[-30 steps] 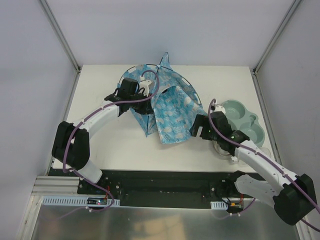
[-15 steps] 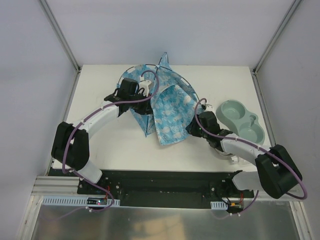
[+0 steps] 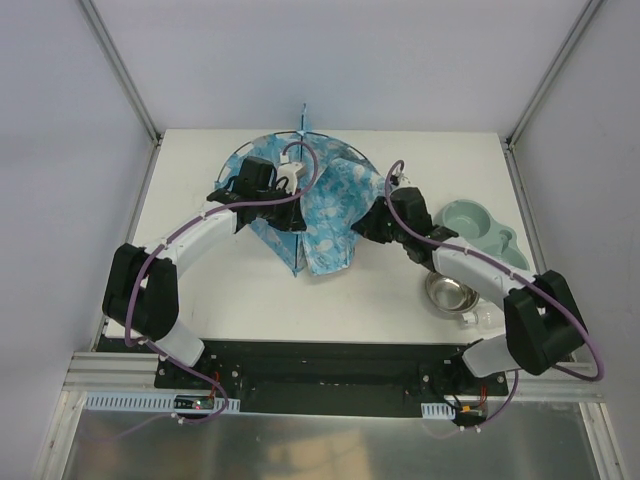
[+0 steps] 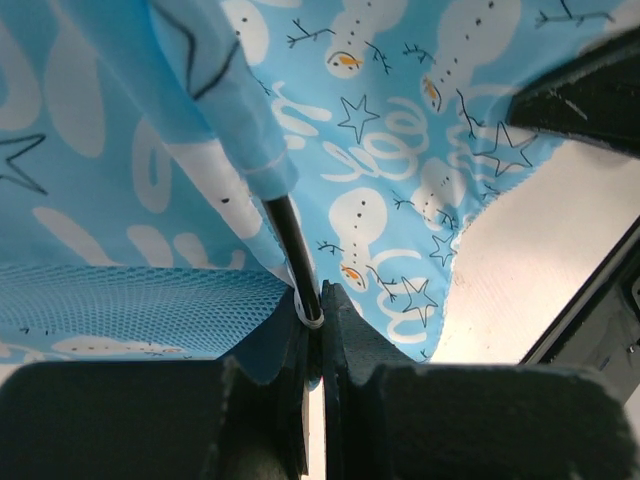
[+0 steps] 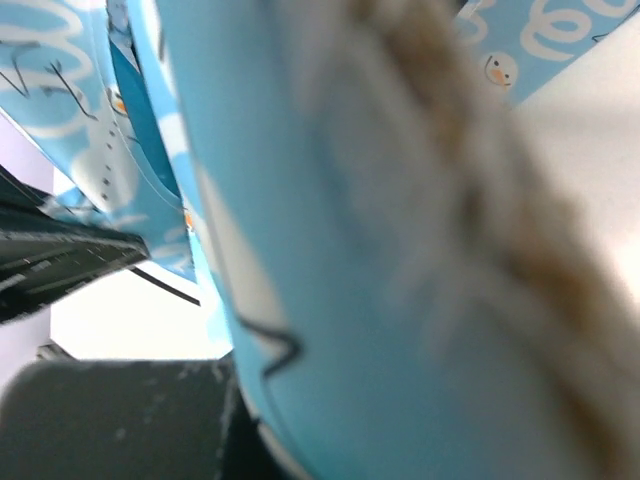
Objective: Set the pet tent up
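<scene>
We clamp the left gripper (image 4: 312, 322) on a thin black pole (image 4: 288, 235) of the tent (image 3: 325, 195), which sits far-middle on the table (image 3: 400, 290). We judge it light and floppy, so the springy poles are the best hold. The right gripper (image 3: 370, 226) is clenched.

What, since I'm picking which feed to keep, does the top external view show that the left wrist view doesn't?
Only the top external view: both arms, the whole pet tent toward the far side of the table, the right pincer at its edge, a green double bowl and a steel bowl. Only the left wrist view: the left pincer shut on a thin black pole, a mesh panel, the snowman print. Both: blue tent fabric and white tabletop.
</scene>
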Available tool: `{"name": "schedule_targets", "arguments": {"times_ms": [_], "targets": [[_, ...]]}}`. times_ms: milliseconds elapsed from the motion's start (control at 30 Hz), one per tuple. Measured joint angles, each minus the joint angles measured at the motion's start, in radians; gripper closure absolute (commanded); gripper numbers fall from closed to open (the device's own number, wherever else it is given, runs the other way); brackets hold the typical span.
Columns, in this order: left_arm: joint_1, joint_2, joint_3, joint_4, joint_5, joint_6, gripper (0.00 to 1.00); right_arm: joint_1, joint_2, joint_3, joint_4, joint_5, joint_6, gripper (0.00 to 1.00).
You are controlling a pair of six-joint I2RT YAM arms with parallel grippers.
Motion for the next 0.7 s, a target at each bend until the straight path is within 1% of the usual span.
{"name": "schedule_targets", "arguments": {"times_ms": [233, 333, 367, 433, 467, 500, 567, 600, 700], "targets": [[0.005, -0.001, 0.000, -0.032, 0.035, 0.022, 1.00, -0.079, 0.149, 0.157, -0.032, -0.198, 0.056, 1.00], [0.011, -0.001, 0.000, -0.042, 0.036, 0.021, 1.00, -0.110, 0.211, 0.212, -0.060, -0.251, 0.070, 1.00], [0.011, -0.001, 0.000, -0.043, 0.036, 0.021, 1.00, -0.115, 0.224, 0.216, -0.072, -0.254, 0.071, 0.91], [0.011, -0.001, 0.006, -0.051, 0.026, 0.015, 1.00, -0.117, 0.240, 0.217, -0.095, -0.239, 0.069, 0.64], [0.011, -0.001, 0.008, -0.053, 0.024, 0.013, 1.00, -0.117, 0.247, 0.217, -0.103, -0.229, 0.071, 0.47], [0.011, -0.001, 0.011, -0.060, 0.017, 0.010, 1.00, -0.116, 0.254, 0.217, -0.111, -0.207, 0.066, 0.34], [0.011, -0.001, 0.020, -0.071, -0.002, -0.002, 1.00, -0.115, 0.261, 0.210, -0.112, -0.166, 0.054, 0.22], [0.011, -0.001, 0.023, -0.074, -0.009, -0.006, 1.00, -0.115, 0.261, 0.200, -0.103, -0.150, 0.045, 0.19], [0.010, -0.001, 0.030, -0.083, -0.035, -0.013, 1.00, -0.114, 0.261, 0.156, -0.060, -0.117, 0.027, 0.18]]}}
